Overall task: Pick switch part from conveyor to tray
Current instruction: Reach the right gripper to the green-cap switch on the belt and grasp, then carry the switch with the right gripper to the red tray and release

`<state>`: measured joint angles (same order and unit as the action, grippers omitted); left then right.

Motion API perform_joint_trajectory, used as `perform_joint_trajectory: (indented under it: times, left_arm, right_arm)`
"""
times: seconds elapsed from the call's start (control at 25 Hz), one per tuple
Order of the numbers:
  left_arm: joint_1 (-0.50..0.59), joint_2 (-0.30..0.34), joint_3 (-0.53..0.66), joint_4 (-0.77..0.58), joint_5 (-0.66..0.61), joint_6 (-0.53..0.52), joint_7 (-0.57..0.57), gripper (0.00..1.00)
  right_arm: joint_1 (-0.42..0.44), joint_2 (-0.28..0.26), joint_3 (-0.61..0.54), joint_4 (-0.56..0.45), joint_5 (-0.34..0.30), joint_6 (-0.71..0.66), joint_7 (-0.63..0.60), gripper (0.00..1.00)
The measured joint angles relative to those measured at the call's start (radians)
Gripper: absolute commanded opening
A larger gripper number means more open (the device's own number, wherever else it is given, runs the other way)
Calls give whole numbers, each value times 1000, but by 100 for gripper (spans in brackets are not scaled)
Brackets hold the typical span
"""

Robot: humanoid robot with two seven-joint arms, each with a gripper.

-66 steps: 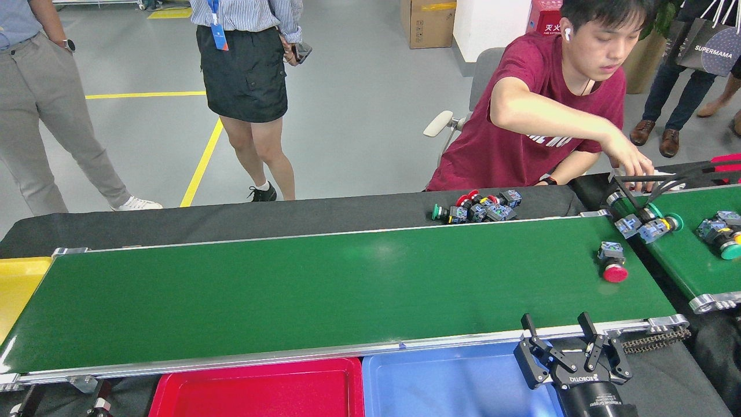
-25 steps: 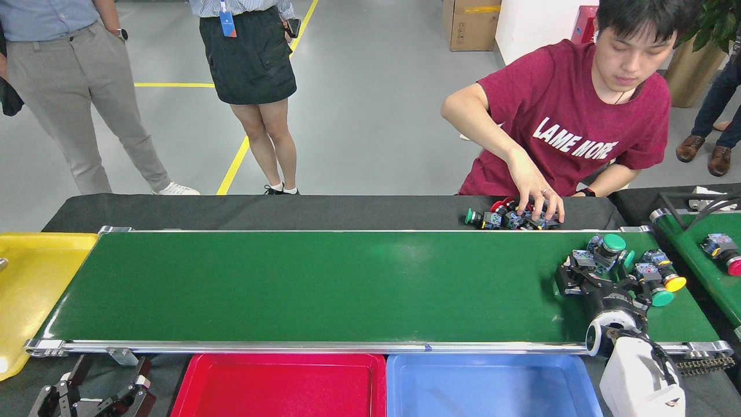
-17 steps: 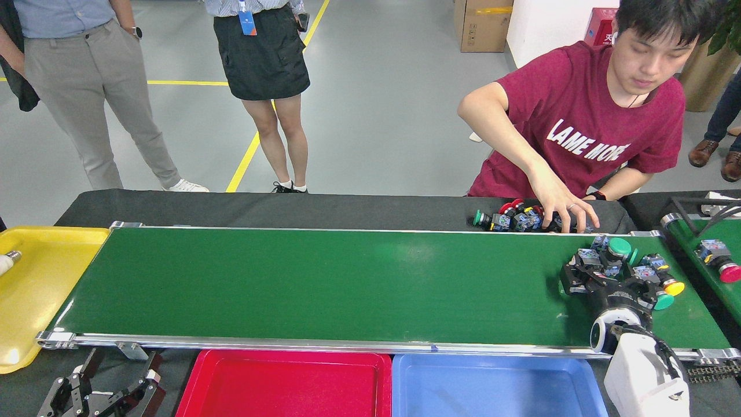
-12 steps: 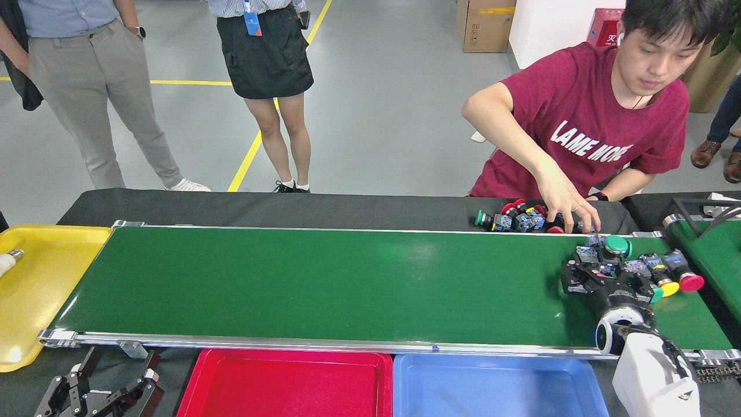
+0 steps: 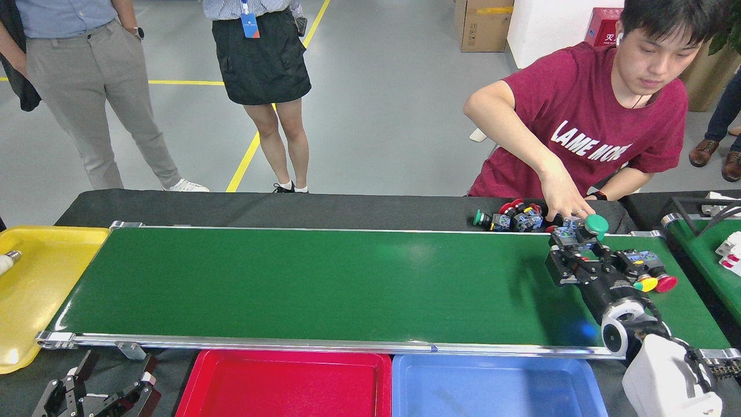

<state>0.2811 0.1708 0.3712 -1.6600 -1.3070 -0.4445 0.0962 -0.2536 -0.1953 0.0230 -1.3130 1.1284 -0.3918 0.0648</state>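
Switch part with the green cap (image 5: 586,227) sits at the tips of my right gripper (image 5: 570,248), raised a little above the conveyor (image 5: 324,284) near its far rail at about two o'clock in my view. My fingers (image 5: 557,267) look pressed in around its grey-blue body, though the dark linkages crowd that spot and I cannot tell how firmly they pinch it. A person's hand (image 5: 564,202) reaches down from twelve o'clock of the gripper, fingertips touching or just beside the same part. At three o'clock of my gripper, more switch parts lie on the belt: one with a yellow cap (image 5: 645,284) and one with a red cap (image 5: 666,282), close together. A small heap of spare switches (image 5: 509,217) rests on the black cloth beyond the far rail.

My left gripper (image 5: 95,394) idles at seven o'clock, low beside the belt's near left corner; its jaws stand spread and hold nothing. Along the near edge lie a red tray (image 5: 278,385) and a blue tray (image 5: 498,388), side by side. A yellow tray (image 5: 35,289) sits at nine o'clock, off the belt's left end.
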Motion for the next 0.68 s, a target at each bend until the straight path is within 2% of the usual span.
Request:
perform_joint_trajectory:
  times: [0.12,0.24,0.4,0.48,0.52,0.56,0.6,0.64,0.68]
  left_arm:
    - [1,0,0,0,0,0,0,100]
    - [1,0,1,0,0,0,0,100]
    - [2,0,1,0,0,1,0,100]
    - [1,0,1,1,0,1,0,100]
    - [-1,0,1,2,0,1,0,100]
    - [-3,0,1,2,0,1,0,100]
    - [-3,0,1,2,0,1,0,100]
    - [-3,0,1,2,0,1,0,100]
    - [-3,0,1,2,0,1,0,100]
  right_arm:
    - [98,75,73,-143,0,-113,32,21]
    - [160,86,169,-236,1,-189,53,21]
    - [185,88,348,-262,24,-214,75,22]
    - [186,91,386,-260,47,-217,79,28]
    - [186,97,400,-252,60,-218,81,38]
    - [188,113,415,-243,75,-211,82,60]
    - [190,129,424,-236,85,-198,84,88]
    - [193,143,430,-233,91,-179,88,96]
    - [195,151,433,-231,94,-157,94,97]
